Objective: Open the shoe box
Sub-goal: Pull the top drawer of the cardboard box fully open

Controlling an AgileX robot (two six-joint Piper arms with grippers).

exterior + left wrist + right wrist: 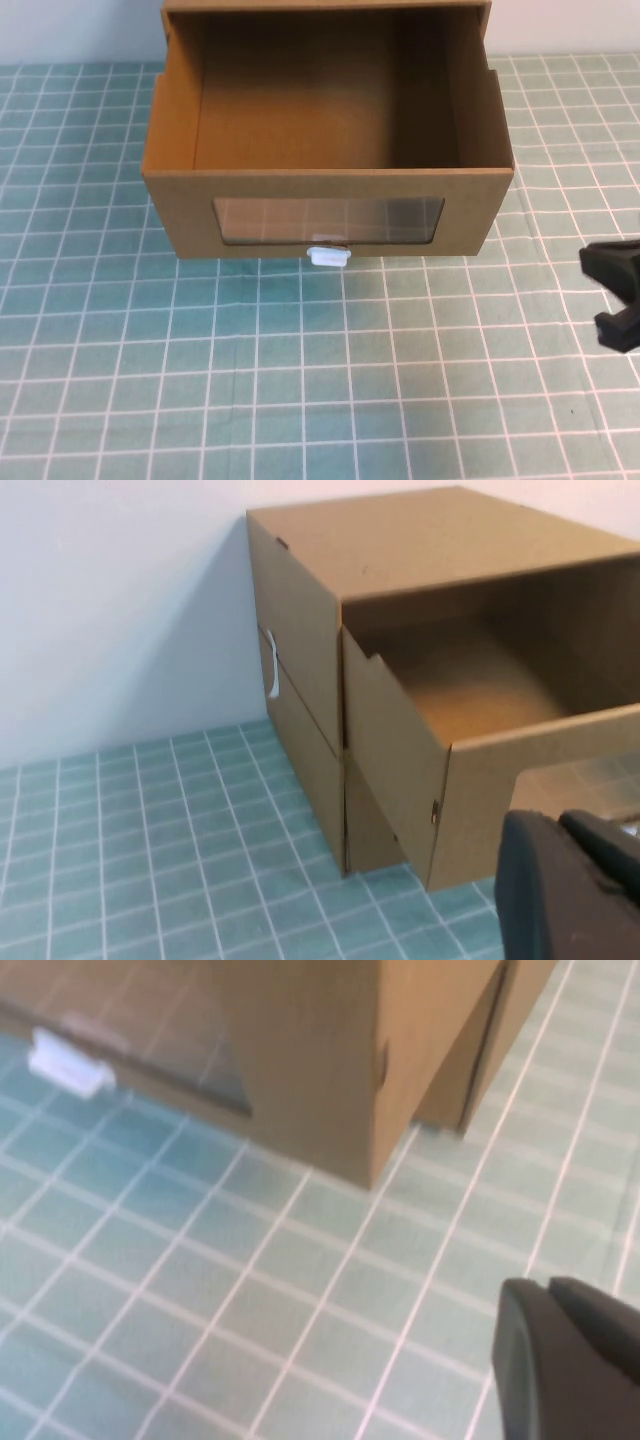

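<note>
Right claw (618,298), clenched on nothing, sat at the table's (300,400) right edge. Shoe box (440,535) lay to its left, drawer (330,130) already drawn toward the robot. Left claw (570,890) was well away from the box, off to its front left, its state untellable.

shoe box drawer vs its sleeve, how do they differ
The brown cardboard drawer is open-topped and slid out; the brown cardboard sleeve has a closed top. The drawer's front has a clear window and white tab; the sleeve's top is plain. Same material. Right gripper, shut, sits right of them; left gripper, left.
</note>
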